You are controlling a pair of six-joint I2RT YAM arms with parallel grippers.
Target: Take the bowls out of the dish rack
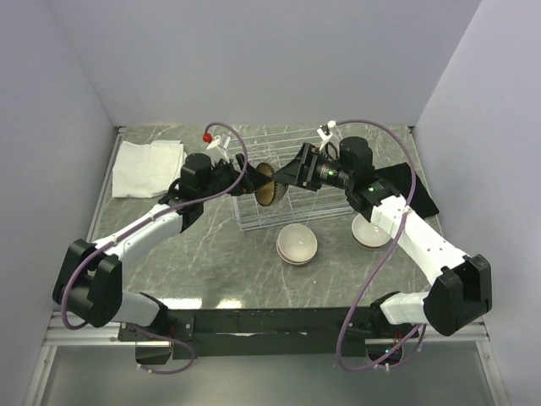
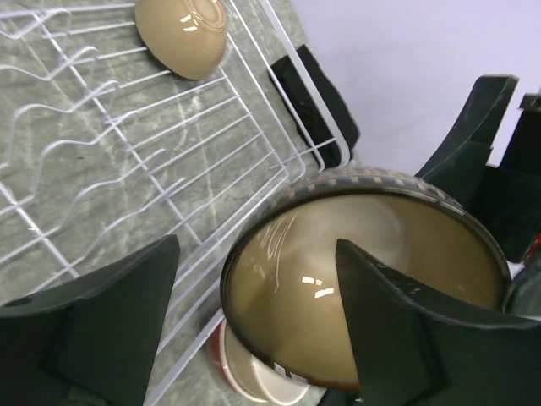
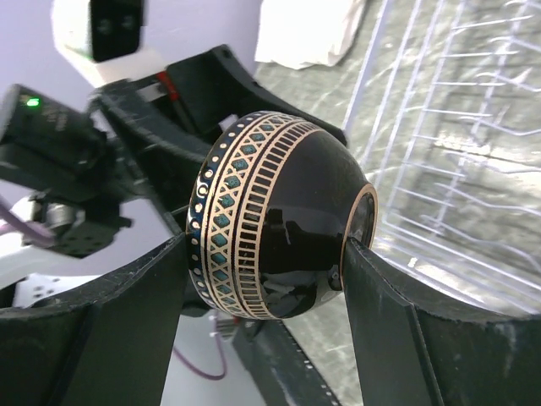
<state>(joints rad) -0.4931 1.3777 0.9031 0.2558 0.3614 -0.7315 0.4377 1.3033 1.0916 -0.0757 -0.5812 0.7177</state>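
Plainly the black-brown bowl (image 3: 279, 228) is clear of the dish rack (image 1: 279, 135). It is held on its side in the air over the rack's near left part, between the two wrists. The right gripper (image 3: 262, 245) carries it. One finger presses the patterned band by the rim and the other meets the foot ring, so the jaws span the bowl from mouth to base and are clamped on it.

The bowl's mouth faces the left gripper (image 2: 258, 244), whose jaws stand wide apart (no contact with the bowl can be made out in the left wrist view). One edge of the rim lies in the gap between its fingers (image 2: 110, 330), and the glossy brown inside shows partly behind the other finger.

A tan bowl (image 2: 182, 34) sits on the rack's wires close to one side rail. On the table (image 1: 211, 254), just in front of the rack, a dark red bowl (image 1: 297, 244) stands mouth up, showing its cream inside. A pale bowl (image 1: 368, 233) stands to its right, partly hidden under the right arm. A folded white cloth (image 1: 148, 167) lies near the rack's left end, not touching it, and a black mat (image 1: 414, 190) lies on the right.
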